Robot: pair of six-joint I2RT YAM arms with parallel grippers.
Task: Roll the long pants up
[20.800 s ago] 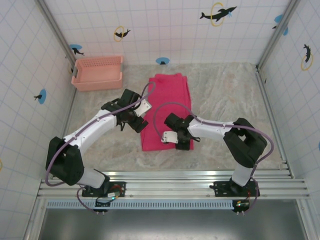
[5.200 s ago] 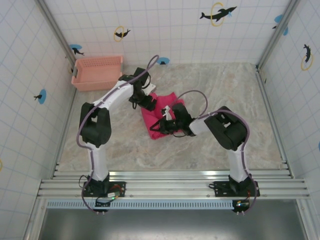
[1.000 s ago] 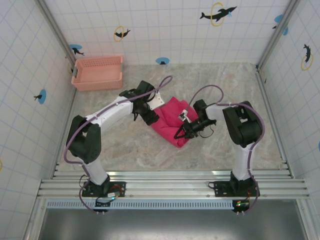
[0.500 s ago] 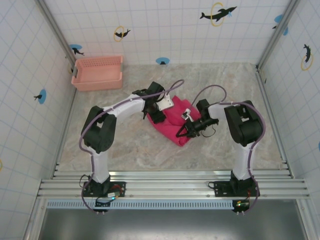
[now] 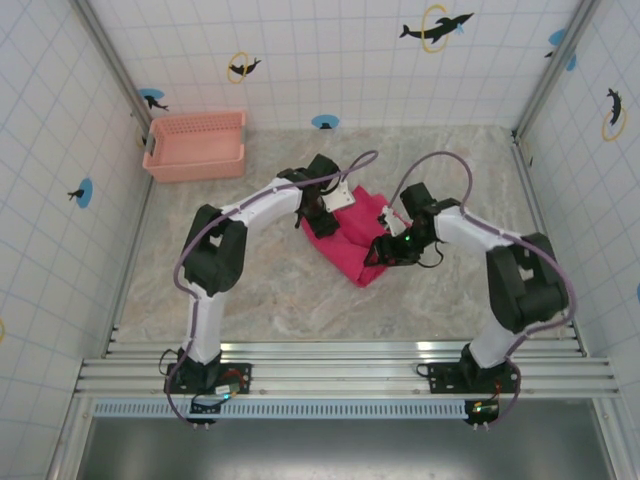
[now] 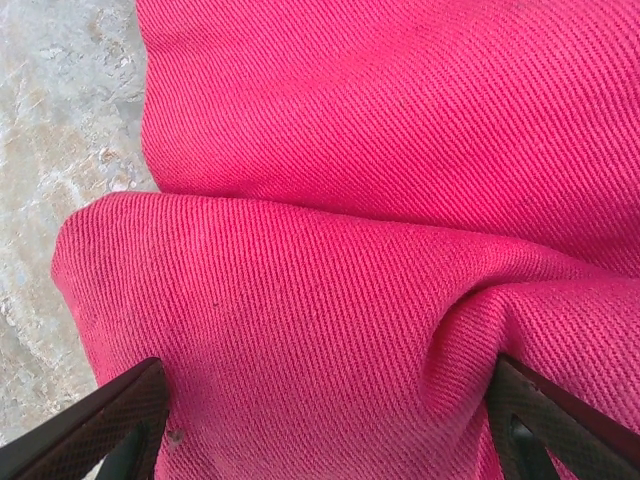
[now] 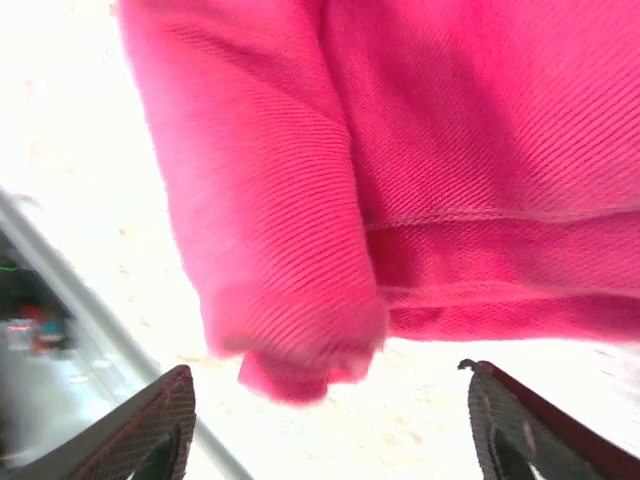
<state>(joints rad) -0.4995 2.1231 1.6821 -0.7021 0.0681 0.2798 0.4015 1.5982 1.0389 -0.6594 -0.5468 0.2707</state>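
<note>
While the salmon mesh basket (image 5: 195, 145) sits at ten o'clock on the table (image 5: 250, 295), the left gripper (image 5: 318, 214) spreads its fingers wide over the bundled long pants (image 5: 347, 245) at centre, clamping nothing. At the bundle's three o'clock, the right gripper (image 5: 385, 250) gapes wide, empty.

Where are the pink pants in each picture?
Top external: pants bunched in the middle of the table.
Left wrist: pants cover nearly the whole picture.
Right wrist: pants across the top, a rolled end pointing down left of centre.
Shared landmark: the table under them, a marbled strip at the left edge in the left wrist view.
</note>
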